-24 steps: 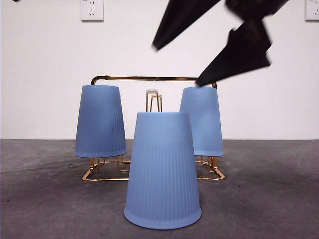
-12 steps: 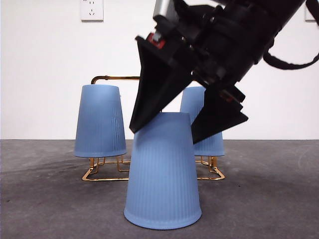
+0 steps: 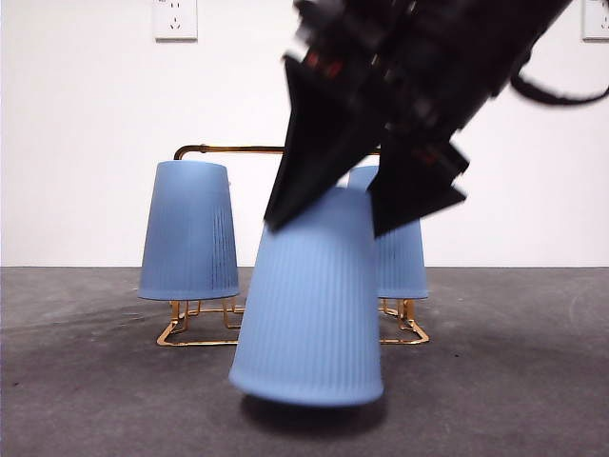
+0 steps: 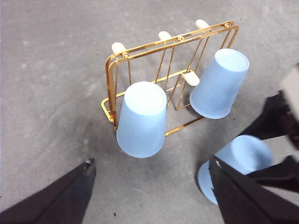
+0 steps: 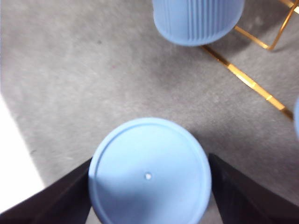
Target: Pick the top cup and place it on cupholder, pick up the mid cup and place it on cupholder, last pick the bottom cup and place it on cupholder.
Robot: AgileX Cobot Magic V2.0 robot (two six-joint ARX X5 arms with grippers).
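Two light blue ribbed cups [image 3: 190, 233] [image 3: 404, 262] hang upside down on the gold wire cupholder [image 3: 238, 149]. In front of it a third blue cup [image 3: 309, 305] is upside down, tilted and just off the table, with a shadow under it. My right gripper [image 3: 325, 227] comes down from the upper right and is shut on this cup's upper part; in the right wrist view the cup's base [image 5: 148, 170] fills the space between the jaws. My left gripper [image 4: 150, 163] is open, high over the cupholder [image 4: 140, 49], holding nothing.
A white wall with a power outlet [image 3: 175, 17] stands behind the dark grey table [image 3: 86, 381]. Several white-tipped prongs [image 4: 118, 47] of the cupholder are bare. Its gold base wire [image 5: 243, 77] runs close to the held cup.
My right gripper came down from above, closed on the front cup, and has raised it slightly off the table, tilting it. The two cups on the cupholder have not moved.
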